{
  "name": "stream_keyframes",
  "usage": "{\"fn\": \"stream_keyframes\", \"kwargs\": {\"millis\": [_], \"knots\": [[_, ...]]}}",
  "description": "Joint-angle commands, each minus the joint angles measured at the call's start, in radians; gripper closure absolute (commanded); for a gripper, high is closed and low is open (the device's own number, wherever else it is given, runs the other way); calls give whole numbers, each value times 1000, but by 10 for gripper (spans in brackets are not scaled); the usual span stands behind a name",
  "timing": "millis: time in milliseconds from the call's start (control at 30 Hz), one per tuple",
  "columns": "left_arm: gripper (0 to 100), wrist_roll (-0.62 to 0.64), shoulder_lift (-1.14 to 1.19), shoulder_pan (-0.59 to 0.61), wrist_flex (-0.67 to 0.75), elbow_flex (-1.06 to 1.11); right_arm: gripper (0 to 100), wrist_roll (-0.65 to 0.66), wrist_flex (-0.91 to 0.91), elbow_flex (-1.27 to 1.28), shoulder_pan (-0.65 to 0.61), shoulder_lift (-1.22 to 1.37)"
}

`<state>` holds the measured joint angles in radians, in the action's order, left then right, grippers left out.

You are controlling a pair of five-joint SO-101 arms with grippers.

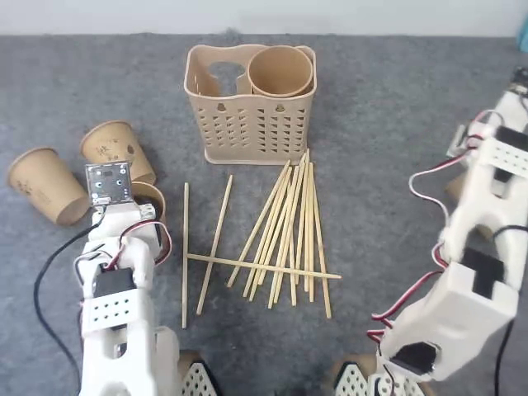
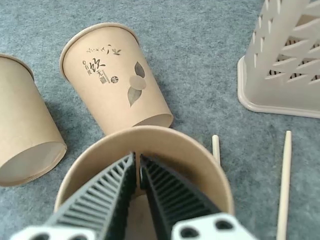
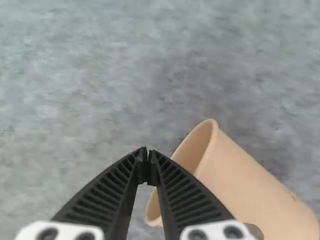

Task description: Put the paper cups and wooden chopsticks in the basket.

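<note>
The tan basket [image 1: 247,124] stands at the back middle with one paper cup [image 1: 280,70] inside. Several wooden chopsticks [image 1: 289,223] lie scattered in front of it. Two cups [image 1: 120,148] [image 1: 45,186] lie on their sides at the left. A third cup [image 1: 151,198] sits under my left gripper [image 2: 137,159], whose fingers are shut over its open mouth [image 2: 165,142]. My right gripper [image 3: 146,152] is shut, just above the carpet beside the rim of another cup [image 3: 235,175] lying on its side.
Grey carpet covers the table. In the left wrist view, the two lying cups [image 2: 117,80] [image 2: 25,135] are just beyond the gripper, the basket's corner [image 2: 285,60] is off to one side, and two chopsticks [image 2: 286,180] lie near it. The right arm [image 1: 478,247] stands along the right edge.
</note>
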<state>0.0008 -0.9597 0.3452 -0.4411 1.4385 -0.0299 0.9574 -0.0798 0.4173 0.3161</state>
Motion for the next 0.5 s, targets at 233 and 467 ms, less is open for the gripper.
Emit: {"fn": "stream_keyframes", "kwargs": {"millis": [233,467], "knots": [[987,-9,31,-2,-6,-2,991,172,206,-12,225,-110],[987,-9,31,0,-6,-2,991,347,286,-6,426,-173]]}}
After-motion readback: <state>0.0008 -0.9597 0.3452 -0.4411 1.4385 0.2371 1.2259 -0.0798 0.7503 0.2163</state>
